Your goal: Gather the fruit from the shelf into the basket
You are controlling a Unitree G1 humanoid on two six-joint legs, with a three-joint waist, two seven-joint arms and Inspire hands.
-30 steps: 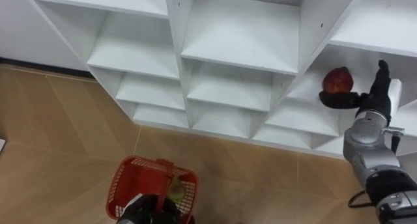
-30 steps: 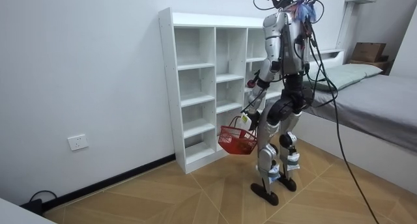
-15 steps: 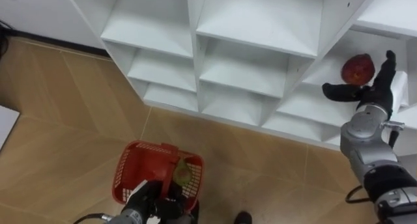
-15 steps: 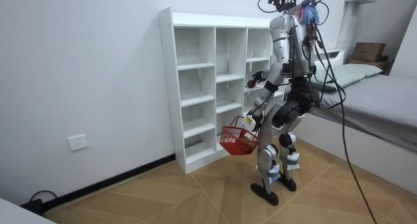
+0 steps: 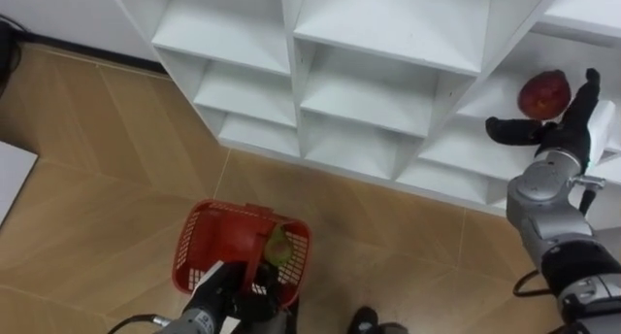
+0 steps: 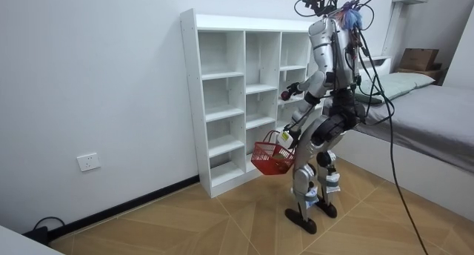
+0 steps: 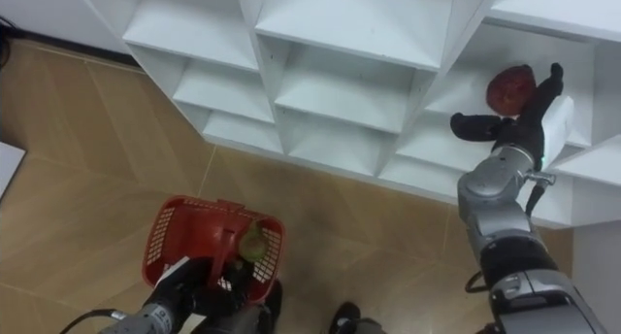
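Shelf [image 5: 388, 28]: R hand [image 5: 566, 132] by fruit [image 5: 543, 93] (L hand [image 5: 243, 297]: basket [image 5: 199, 251]).

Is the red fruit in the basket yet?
No, the red fruit sits on a closet shelf beside the open right hand, not in the red basket.

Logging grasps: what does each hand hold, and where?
Left hand holds the basket by its handle; right hand, open beside the fruit, holds nothing.
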